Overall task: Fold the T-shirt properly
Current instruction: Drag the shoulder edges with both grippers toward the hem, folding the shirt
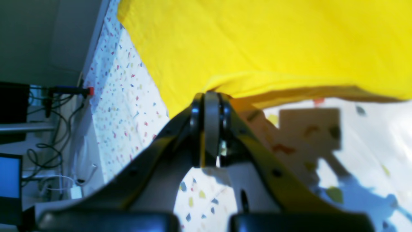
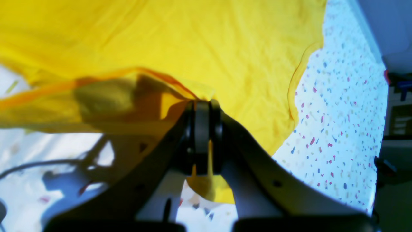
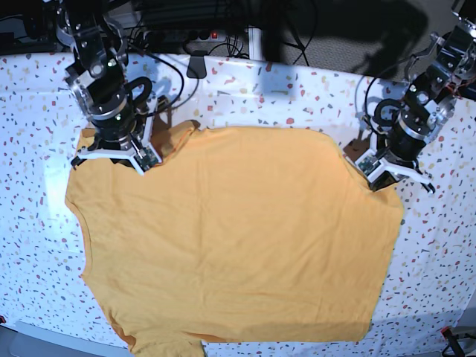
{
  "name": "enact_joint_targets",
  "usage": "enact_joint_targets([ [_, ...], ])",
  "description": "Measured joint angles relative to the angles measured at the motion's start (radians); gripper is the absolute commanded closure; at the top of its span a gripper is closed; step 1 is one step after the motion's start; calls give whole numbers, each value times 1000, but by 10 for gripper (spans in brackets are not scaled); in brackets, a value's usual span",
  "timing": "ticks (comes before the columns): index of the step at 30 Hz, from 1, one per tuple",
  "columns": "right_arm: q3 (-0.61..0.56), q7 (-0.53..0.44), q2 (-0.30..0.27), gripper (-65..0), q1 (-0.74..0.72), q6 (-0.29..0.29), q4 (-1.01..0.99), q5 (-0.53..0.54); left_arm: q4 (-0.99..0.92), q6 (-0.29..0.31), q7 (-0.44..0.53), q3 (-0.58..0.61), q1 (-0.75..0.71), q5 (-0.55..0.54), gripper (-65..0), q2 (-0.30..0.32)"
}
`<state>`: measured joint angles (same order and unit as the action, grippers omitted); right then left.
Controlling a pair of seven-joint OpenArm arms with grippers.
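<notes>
Item: T-shirt (image 3: 238,238), orange-yellow cotton, spread nearly flat and mostly smooth on the surface (image 3: 297,89) under its speckled tablecloth (image 3: 439,245), filling the middle of the base view. Handling, as judged: light, limp, no stiffness of its own; it will sag and drape between any two held points and drag rather than slide cleanly, so it wants pinching at edges or corners, both at once, with the span kept taut. Not fragile. Present holds: left pincer (image 1: 210,96) clenched on a bunched fold of the far edge, cloth lifted off the tablecloth just there; right pincer (image 2: 202,104) likewise clamped on a raised pleat of the same far edge, at the opposite corner. Orientation: long axis runs roughly away from the camera toward the near rim, tilted slightly; one sleeve (image 3: 160,141) seems to jut beside the right pincer, suggesting the shoulders lie far. The neckline is not clear, and no lettering shows on the upturned face.
</notes>
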<state>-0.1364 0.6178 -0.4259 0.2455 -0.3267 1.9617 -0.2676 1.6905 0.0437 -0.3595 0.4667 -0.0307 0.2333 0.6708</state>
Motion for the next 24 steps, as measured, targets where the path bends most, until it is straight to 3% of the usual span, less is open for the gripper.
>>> enact_joint_targets([
  [8,-1,0,0,0,-62,0,-29,28,-117,1,2,0,87,0,0,-26],
  [11,-2,-12,-5,0,-99,-32,-60,79,-185,0,-3,0,121,-18,0,-25],
  [17,-2,-16,-10,0,-188,-45,-175,125,-215,0,32,0,169,-156,0,-29],
  [24,-2,-31,-7,0,-315,-54,-338,129,-291,-5,35,0,230,-156,0,-117],
])
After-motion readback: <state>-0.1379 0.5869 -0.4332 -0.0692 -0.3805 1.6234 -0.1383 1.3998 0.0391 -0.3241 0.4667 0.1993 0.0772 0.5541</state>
